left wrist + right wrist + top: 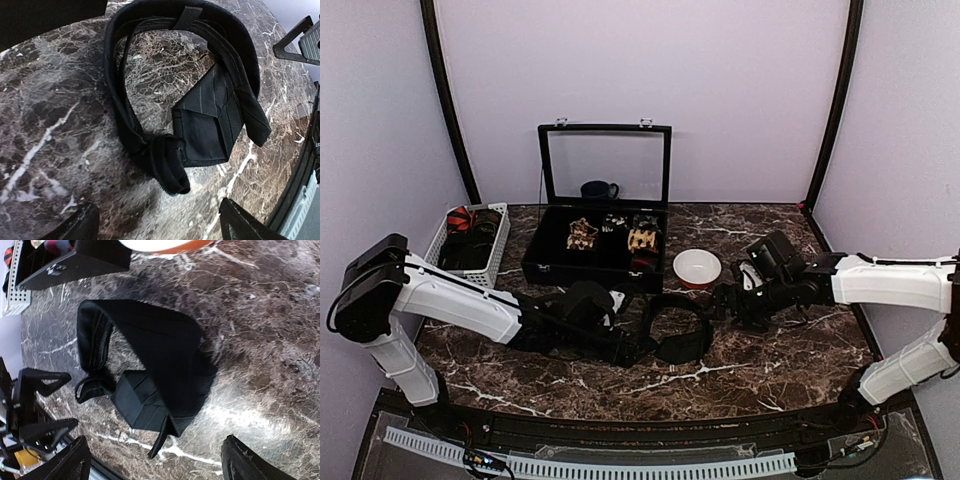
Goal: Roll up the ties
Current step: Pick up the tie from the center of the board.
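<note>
At the marble table's [770,372] centre, the black tie [677,330] lies loosely looped, with the left gripper [625,345] at its 9 o'clock and the right gripper [725,301] at 3 o'clock, both spread wide and empty.

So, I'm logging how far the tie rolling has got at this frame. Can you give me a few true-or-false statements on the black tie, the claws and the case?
1. The black tie lies in a loose loop on the table, not in a finished roll. True.
2. The left claw is shut on the tie. False: its fingers are spread and hold nothing.
3. The case has its glass lid raised. True.
4. The bowl sits inside the case. False: it stands on the table, to the right of the case.
5. The right claw is open. True.
</note>
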`<action>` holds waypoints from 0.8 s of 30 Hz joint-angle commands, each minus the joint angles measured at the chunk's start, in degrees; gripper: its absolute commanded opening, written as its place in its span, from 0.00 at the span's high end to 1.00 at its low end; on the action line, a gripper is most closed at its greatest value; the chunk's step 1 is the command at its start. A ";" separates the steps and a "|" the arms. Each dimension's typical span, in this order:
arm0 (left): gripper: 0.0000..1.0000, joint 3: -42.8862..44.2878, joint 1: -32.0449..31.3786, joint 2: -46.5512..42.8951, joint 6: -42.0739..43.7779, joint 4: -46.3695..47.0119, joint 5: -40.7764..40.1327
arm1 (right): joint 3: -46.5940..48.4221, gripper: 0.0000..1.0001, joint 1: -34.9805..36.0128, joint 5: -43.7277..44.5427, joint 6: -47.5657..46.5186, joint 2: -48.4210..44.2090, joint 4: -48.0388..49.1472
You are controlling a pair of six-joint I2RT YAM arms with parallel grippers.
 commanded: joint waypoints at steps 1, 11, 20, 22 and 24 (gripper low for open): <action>0.14 1.08 -2.87 3.05 -3.02 6.79 -7.50 | -2.92 0.10 0.53 4.27 5.57 -1.09 6.98; 0.20 2.92 -5.01 11.07 -8.34 9.00 -20.85 | -5.28 0.10 2.24 8.26 8.34 -1.01 11.18; 0.95 5.94 -4.97 9.10 -2.91 -4.49 -23.09 | -4.55 0.10 3.50 12.00 5.71 -2.40 8.84; 1.00 5.50 -4.97 5.23 -1.79 -9.12 -24.08 | -4.15 0.10 3.51 11.32 3.87 -1.54 8.98; 1.00 5.30 -4.97 1.02 1.84 -12.45 -24.34 | -3.96 0.10 3.61 10.50 2.55 -0.67 9.86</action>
